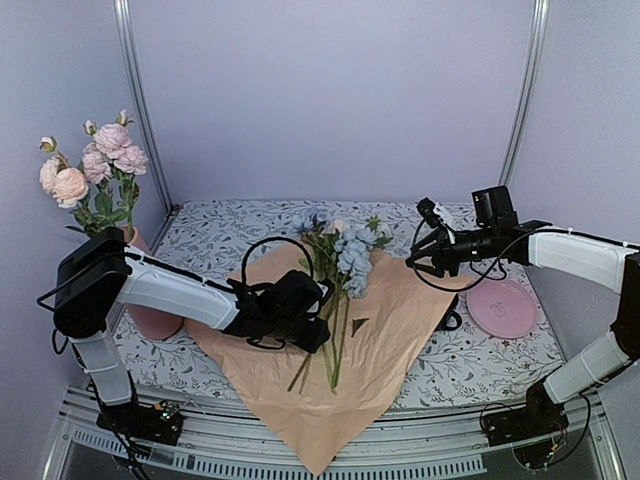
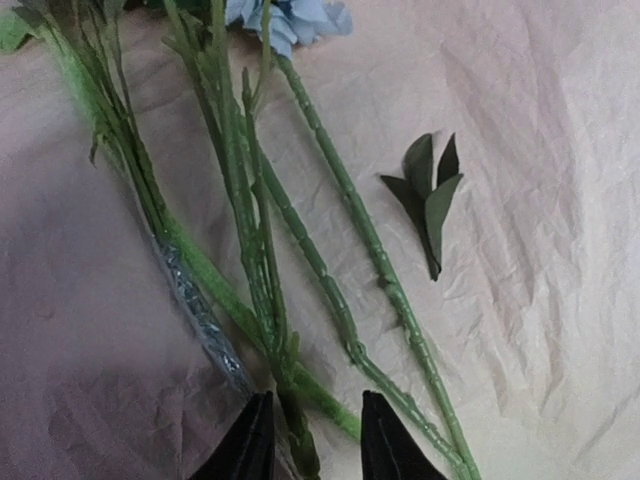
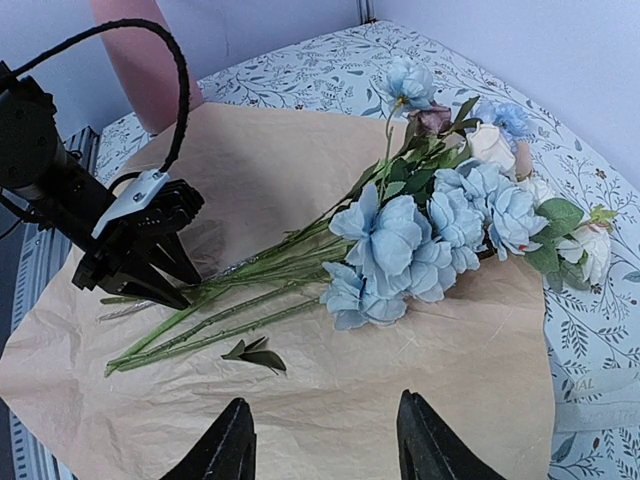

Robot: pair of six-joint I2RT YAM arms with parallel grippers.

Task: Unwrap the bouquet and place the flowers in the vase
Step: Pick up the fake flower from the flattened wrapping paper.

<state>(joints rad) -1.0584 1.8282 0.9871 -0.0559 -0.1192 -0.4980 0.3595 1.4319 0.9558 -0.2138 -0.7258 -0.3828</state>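
The bouquet lies unwrapped: its peach paper (image 1: 330,390) is spread flat, and blue and cream flowers (image 1: 345,255) lie on it with their stems pointing toward the near edge. My left gripper (image 1: 318,330) is low over the stem ends (image 2: 300,250). Its jaws (image 2: 315,440) are open and straddle a green stem without pinching it. My right gripper (image 1: 413,260) hovers open above the paper's right side, with nothing between its fingers (image 3: 330,430). The pink vase (image 1: 155,322) stands at the far left, partly behind my left arm, and holds pink flowers (image 1: 95,165).
A loose green leaf (image 2: 428,200) lies on the paper to the right of the stems. A flat pink plate (image 1: 503,308) sits on the patterned tablecloth at the right. A cream ribbon (image 3: 590,400) lies by the paper's edge.
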